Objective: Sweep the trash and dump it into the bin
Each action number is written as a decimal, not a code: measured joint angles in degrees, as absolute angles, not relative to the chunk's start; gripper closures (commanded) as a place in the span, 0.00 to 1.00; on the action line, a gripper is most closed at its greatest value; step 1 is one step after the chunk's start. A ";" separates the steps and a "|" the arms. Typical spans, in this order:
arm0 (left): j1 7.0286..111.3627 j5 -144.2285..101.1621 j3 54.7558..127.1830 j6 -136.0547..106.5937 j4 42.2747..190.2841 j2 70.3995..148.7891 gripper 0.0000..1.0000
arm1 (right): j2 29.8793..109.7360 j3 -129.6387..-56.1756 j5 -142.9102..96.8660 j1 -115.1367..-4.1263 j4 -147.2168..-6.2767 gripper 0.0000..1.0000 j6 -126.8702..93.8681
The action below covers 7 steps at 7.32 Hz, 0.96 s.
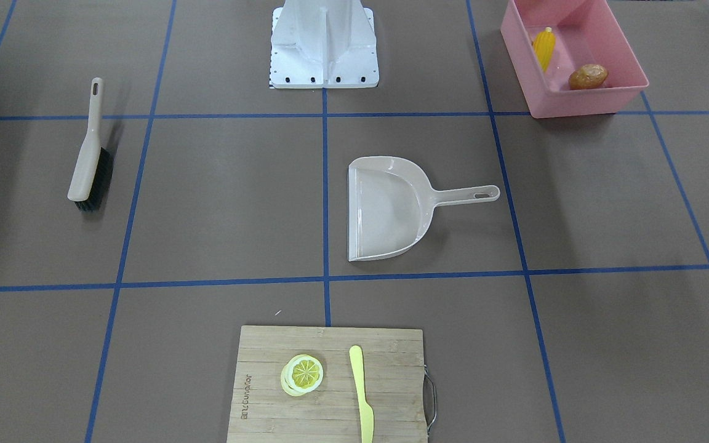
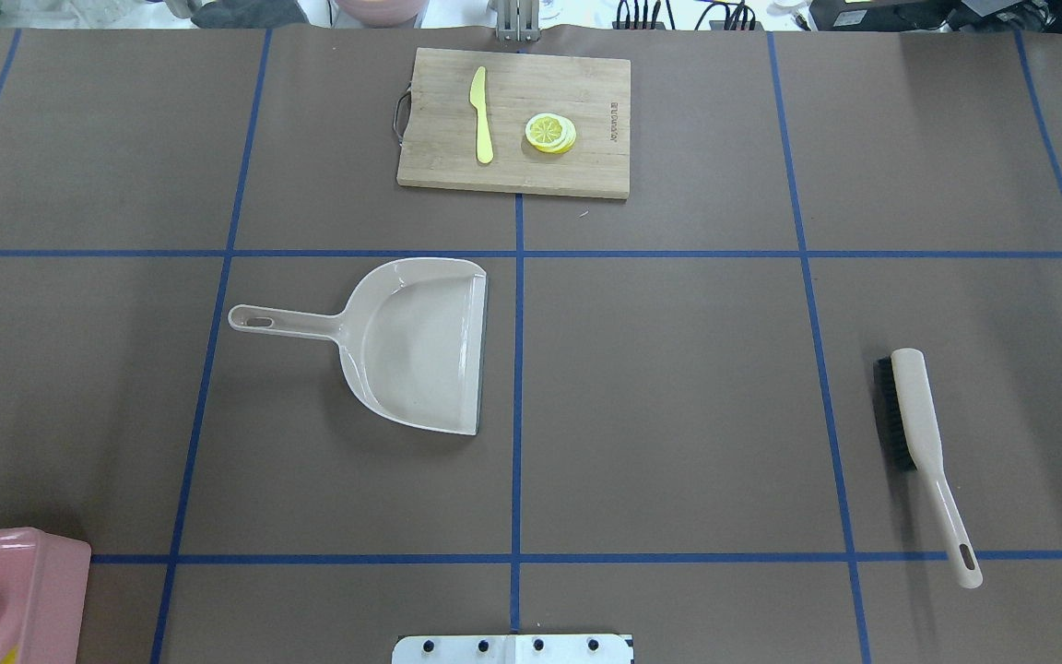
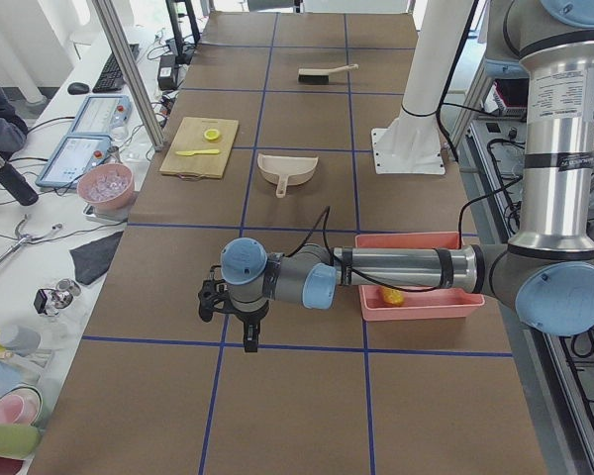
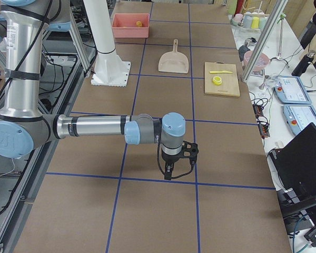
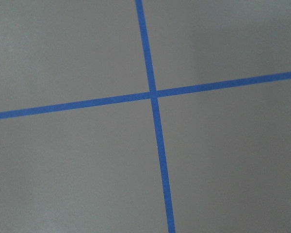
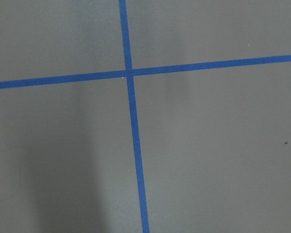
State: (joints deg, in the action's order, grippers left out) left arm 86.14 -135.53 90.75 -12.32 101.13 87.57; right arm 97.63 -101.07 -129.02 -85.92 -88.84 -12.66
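Corn (image 1: pixel 544 48) and potato (image 1: pixel 588 77) lie inside the bin (image 1: pixel 576 103), beside the robot's base. Beyond the bin lies the dustpan (image 1: pixel 385 209). The left gripper (image 3: pixel 249 338) hangs near the bin and the right gripper (image 4: pixel 169 173) far from it; whether either is parted or closed cannot be told.

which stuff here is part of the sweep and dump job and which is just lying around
Job: pink bin with corn cob and potato in it; dustpan; brush.
Lying about: cutting board, lemon slice, yellow knife.
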 measured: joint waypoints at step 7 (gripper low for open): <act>86.16 -135.12 88.21 -12.75 104.88 86.92 0.01 | 97.95 -101.07 -129.11 -86.13 -88.82 0.00 -12.66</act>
State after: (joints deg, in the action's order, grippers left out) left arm 86.16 -135.12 88.21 -12.75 104.88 86.92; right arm 97.95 -101.07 -129.11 -86.13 -88.82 -12.66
